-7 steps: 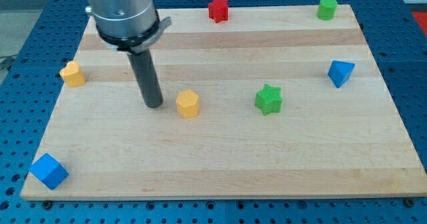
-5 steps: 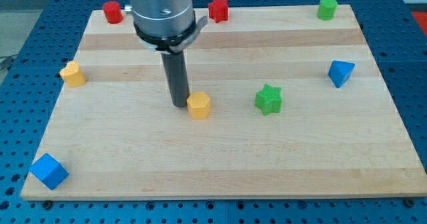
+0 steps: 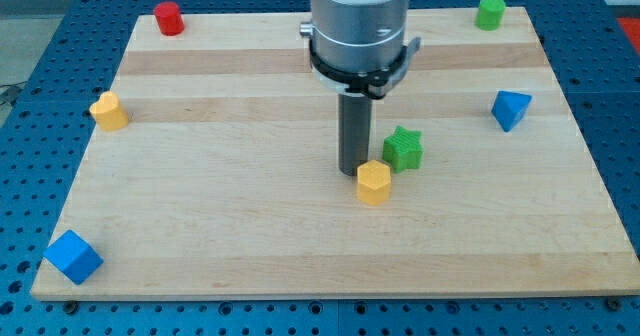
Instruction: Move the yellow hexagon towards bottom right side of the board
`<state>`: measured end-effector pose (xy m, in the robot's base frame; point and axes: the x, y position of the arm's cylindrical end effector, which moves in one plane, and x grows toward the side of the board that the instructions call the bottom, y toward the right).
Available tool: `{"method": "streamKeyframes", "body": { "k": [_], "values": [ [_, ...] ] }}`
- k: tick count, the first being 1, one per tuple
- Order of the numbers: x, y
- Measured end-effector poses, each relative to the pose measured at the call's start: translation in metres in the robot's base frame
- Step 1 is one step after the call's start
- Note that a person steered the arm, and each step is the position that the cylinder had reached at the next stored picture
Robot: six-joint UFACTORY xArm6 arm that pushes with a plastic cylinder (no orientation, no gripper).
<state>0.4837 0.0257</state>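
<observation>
1. Right now the rod stands upright near the middle of the bench [image 3: 200,236], and its tip [image 3: 352,172] sits against the upper-left side of the yellow hexagon [image 3: 373,182] — touching it or as good as.
2. No pincer is fitted to this arm; it ends in the bare dark rod, which has hold of nothing and only leans on the block.
3. Taking the yellow hexagon as the mark: it lies a little right of the bench's centre, well short of the bottom right corner.
4. The green star [image 3: 403,148] is just above and to the right of the hexagon, near it; whether the two touch I cannot tell.
5. The blue block [image 3: 510,109], wedge-like in shape, is well to the right of the hexagon and somewhat higher, near the right edge.
6. The green cylinder [image 3: 490,12] is far up and right of the hexagon, at the top edge.
7. The red cylinder [image 3: 168,19] is far up and left of it, near the top left corner.
8. Another yellow block [image 3: 109,110] — rounded on top, shape hard to make out — lies well to the hexagon's left, near the left edge.
9. The blue cube [image 3: 73,256] is far to the left and below the hexagon, at the bottom left corner.
</observation>
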Motion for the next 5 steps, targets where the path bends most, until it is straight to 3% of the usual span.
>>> {"method": "streamKeyframes", "body": {
  "k": [5],
  "values": [
    [0.050, 0.007]
  ]
}}
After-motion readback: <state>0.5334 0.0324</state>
